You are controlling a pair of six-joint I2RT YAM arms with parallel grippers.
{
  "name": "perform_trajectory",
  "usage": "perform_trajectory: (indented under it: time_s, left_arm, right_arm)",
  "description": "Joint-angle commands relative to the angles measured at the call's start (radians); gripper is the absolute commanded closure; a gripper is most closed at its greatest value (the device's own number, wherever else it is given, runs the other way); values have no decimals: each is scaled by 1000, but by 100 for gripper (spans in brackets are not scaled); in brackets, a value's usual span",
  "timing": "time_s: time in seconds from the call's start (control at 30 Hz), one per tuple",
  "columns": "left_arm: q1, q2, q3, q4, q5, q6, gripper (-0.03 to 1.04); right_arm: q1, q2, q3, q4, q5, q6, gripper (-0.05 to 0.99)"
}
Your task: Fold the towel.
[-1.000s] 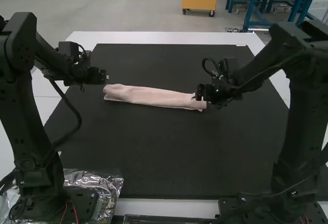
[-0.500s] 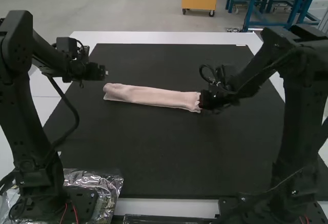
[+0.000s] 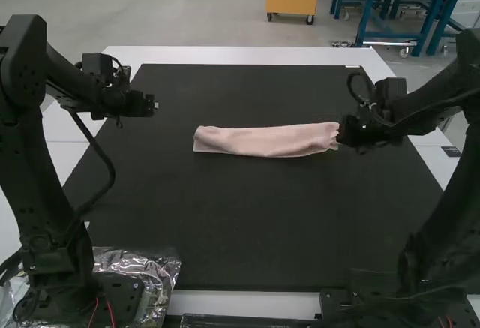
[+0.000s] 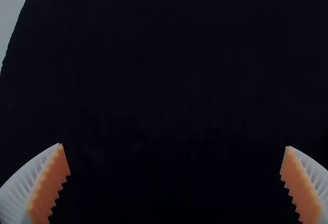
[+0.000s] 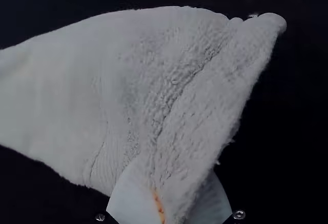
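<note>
Black mat [image 3: 262, 223] on a white table [image 3: 240, 55]. Pink towel [image 3: 266, 140], folded into a long strip, lies side to side across the upper centre of the frame. My right tool [image 3: 339, 134], right of centre, is closed on its right end; the strip stretches leftward from it. My left tool [image 3: 155, 106], upper left, is wide open, empty, apart from the cloth. Folding likely means joining those 2 ends.
</note>
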Motion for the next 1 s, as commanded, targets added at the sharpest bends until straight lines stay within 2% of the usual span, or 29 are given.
perform_trajectory:
  time_s: [0.0,0.23,0.47,0.97]
  left_arm:
    - [-24,-46,24,12,-4,2,4]
    - [-56,-48,24,15,-8,1,4]
    - [-54,-49,10,20,-24,-7,4]
    - [-53,-49,-62,104,-33,-7,4]
  right_arm:
    - [21,-23,45,-23,-23,-23,96]
    - [191,11,105,-23,-18,17,96]
    - [352,85,158,-15,2,43,96]
    - [524,315,399,-11,14,48,96]
